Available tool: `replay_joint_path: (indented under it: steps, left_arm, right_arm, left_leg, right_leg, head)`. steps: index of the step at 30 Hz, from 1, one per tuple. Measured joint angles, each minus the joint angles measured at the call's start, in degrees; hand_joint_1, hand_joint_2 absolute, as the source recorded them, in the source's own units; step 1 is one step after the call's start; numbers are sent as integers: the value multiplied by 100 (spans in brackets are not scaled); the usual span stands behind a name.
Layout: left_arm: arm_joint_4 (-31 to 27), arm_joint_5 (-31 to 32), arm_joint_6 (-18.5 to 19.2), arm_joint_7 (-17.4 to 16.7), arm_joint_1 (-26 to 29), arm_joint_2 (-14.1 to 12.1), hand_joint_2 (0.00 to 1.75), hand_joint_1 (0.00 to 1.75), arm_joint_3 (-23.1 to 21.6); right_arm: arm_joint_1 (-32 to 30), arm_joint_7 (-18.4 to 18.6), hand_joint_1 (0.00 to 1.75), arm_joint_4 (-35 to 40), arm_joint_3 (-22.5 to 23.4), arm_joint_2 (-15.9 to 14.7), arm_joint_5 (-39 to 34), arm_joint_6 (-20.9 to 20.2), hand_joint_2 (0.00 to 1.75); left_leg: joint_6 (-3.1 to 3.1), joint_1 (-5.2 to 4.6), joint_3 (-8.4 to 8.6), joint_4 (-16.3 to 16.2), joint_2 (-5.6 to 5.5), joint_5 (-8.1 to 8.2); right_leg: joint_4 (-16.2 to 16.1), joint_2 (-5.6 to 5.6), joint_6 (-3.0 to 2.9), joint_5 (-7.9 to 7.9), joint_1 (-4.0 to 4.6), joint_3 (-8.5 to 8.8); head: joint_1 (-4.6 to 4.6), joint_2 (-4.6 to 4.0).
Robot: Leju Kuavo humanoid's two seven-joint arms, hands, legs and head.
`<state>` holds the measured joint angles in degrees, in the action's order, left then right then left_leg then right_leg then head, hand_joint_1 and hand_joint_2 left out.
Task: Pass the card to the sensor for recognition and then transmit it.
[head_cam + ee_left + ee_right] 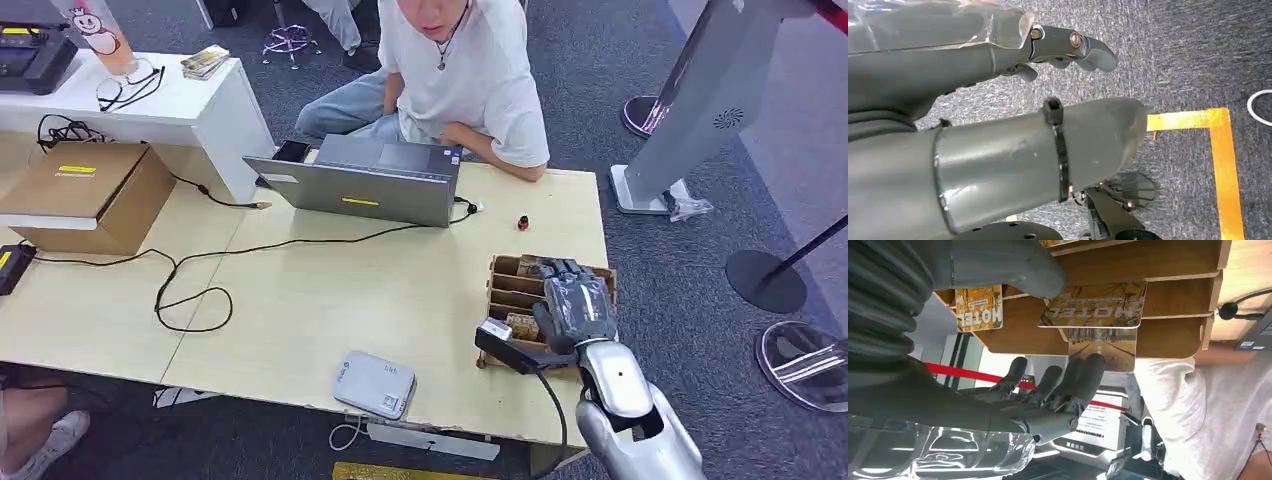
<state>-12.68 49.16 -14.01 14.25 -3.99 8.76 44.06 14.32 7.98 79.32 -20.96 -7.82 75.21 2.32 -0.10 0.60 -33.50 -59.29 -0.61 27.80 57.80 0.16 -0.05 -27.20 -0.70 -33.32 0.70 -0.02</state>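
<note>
In the head view the right hand (575, 305) lies palm-down over the wooden card rack (510, 292) on the table (400, 290), its fingers reaching across the slots, with the grey sensor (374, 384) well off to its left near the table edge. The left wrist view shows the left hand (998, 100) hanging above grey carpet (1198, 60), fingers loosely apart and holding nothing. In the right wrist view the right hand's thumb (1013, 265) and fingers (1083, 377) sit on either side of a hotel card (1095, 307) standing in the rack, spread and not yet closed on it, with another card (979, 307) in the slot beside.

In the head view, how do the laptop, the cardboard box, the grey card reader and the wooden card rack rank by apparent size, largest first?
1. laptop
2. cardboard box
3. wooden card rack, partly hidden by the right hand
4. grey card reader
</note>
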Motion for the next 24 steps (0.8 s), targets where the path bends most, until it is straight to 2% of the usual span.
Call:
replay_joint_path:
  steps: [10,11,13,15,17,18,20,21,24]
  left_arm:
    - [0,4,2,15,0,0,0,0,-2]
    - [0,4,0,15,0,0,0,0,0]
    - [0,7,2,15,0,0,0,0,0]
    - [0,7,2,15,0,0,0,0,0]
    - [0,13,2,15,0,0,0,0,0]
    - [0,15,4,15,0,0,0,0,0]
    - [2,20,11,15,0,0,0,0,0]
    - [0,20,13,15,0,0,0,0,-2]
    - [0,22,13,15,0,0,0,0,-2]
  right_arm:
    - [-3,0,73,-2,0,0,2,0,175]
    - [-4,2,80,-2,0,0,2,0,175]
    - [-9,0,82,-7,0,0,2,-2,175]
    - [-13,2,99,-17,0,0,2,-2,175]
    - [-21,2,103,-17,0,0,2,-2,175]
    - [-25,2,119,-17,0,0,2,-2,175]
    - [-33,2,122,-24,0,0,2,-2,175]
    - [-38,2,133,-26,0,0,2,-2,175]
    - [-43,2,133,-35,0,0,2,-2,175]
  left_leg:
    - [0,0,0,0,0,0]
    - [0,0,0,0,0,0]
    - [0,0,0,0,0,0]
    - [0,0,0,0,0,0]
    - [0,0,0,0,0,0]
    - [0,0,0,0,0,0]
    - [0,0,0,0,0,0]
    - [0,0,0,0,0,0]
    - [0,0,0,0,0,0]
  right_leg:
    - [0,0,0,0,0,0]
    - [0,0,0,0,0,0]
    - [0,0,0,0,0,0]
    - [0,0,0,0,0,0]
    - [0,0,0,0,0,0]
    - [0,0,0,0,0,0]
    - [0,0,0,0,0,0]
    - [0,0,0,0,0,0]
    - [0,0,0,0,0,0]
  head:
    - [0,0]
    - [0,0]
    - [0,0]
    - [0,0]
    - [0,0]
    - [0,0]
    - [0,0]
    - [0,0]
    - [0,0]
